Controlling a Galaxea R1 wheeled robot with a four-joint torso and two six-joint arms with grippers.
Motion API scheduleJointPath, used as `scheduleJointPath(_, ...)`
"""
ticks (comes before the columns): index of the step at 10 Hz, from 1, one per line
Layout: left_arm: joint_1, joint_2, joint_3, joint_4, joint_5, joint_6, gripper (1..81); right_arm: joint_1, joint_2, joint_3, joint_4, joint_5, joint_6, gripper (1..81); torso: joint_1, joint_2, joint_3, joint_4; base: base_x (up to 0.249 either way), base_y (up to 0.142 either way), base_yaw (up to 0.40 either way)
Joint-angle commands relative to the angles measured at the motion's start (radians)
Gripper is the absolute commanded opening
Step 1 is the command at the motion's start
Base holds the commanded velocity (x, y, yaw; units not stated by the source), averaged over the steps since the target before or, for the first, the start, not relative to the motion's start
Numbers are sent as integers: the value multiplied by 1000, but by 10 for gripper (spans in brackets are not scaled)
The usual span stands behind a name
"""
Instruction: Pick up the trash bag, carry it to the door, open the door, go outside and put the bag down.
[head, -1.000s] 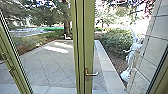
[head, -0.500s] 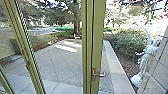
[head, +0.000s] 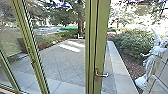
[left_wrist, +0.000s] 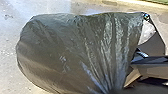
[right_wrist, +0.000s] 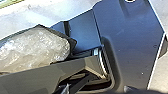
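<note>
While I watch from the far end of the link, the trash bag shows large and close in the left wrist view: dark, glossy, rounded at one end, its creases running together toward a narrow gather. Pale crinkled plastic with a dark rim shows in the right wrist view, near the robot's grey body panel. State of left gripper: cannot tell whether spread or pressed together, nor what it pinches, if anything. Right gripper: same, cannot tell. Pale floor behind the bag; whether the two touch, I can't make out.

Head view: green-framed door ahead of me, its upright right of centre, lever handle low on it, pointing sideways. Ajar or closed, can't say. Another green upright leans across my left, glass beside it. Beyond: paved yard with bright sun patches, a pale stone border along its right side, a leafy bush past that. White statue at far right, near a wall. Tree trunk standing at the yard's far end
</note>
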Motion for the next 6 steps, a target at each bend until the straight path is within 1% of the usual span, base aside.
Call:
scheduleJointPath(1, -48, -5, -3, 9, 56, 3, 10, 28, 15, 13, -24, -54, -15, 811, 1, 0, 0, 0, 0, 0, 0)
scheduleJointPath(2, -48, -7, -4, 0, 55, 2, 10, 27, 17, 11, -24, -54, -15, 811, 1, 0, 0, 0, 0, 0, 0)
scheduleJointPath(6, -48, -2, -7, -2, 53, 0, 10, 27, 17, 8, -24, -56, -15, 811, 1, 0, 0, 0, 0, 0, 0)
